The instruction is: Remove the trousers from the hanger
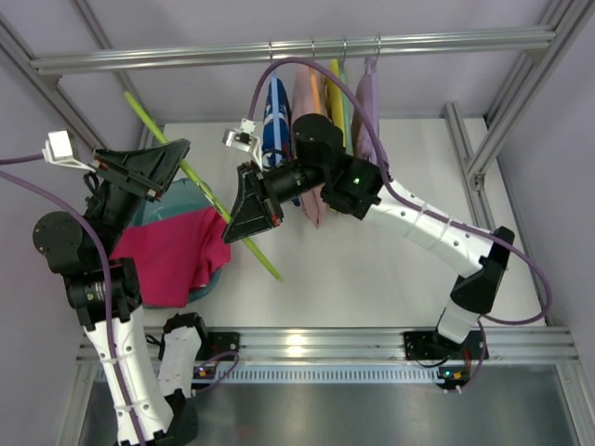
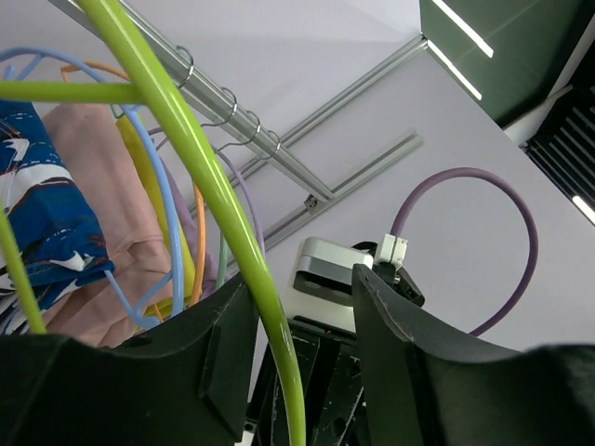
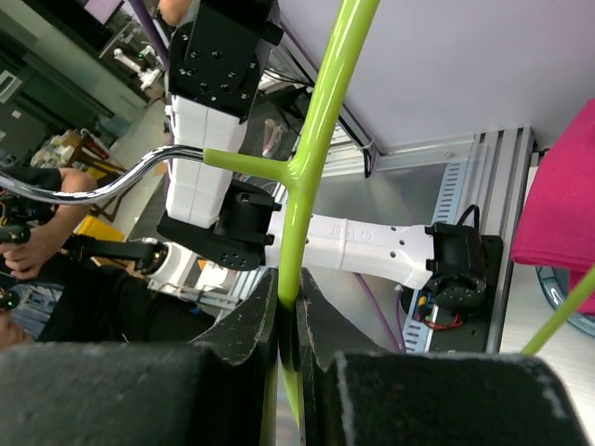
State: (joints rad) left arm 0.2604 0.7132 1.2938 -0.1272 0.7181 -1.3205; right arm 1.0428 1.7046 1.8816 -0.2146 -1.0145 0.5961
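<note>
Aloft, the right hand pinches the hanger while the spread left hand straddles it.

White shells and black joints on left arm and right arm, purple cables tied alongside. Black, wedge-shaped left end effector and right end effector. Small green light near right arm's wrist.

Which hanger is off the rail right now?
The lime-green hanger, clamped in the right gripper. The blue hanger and the orange hanger both hang from the rail.
</note>
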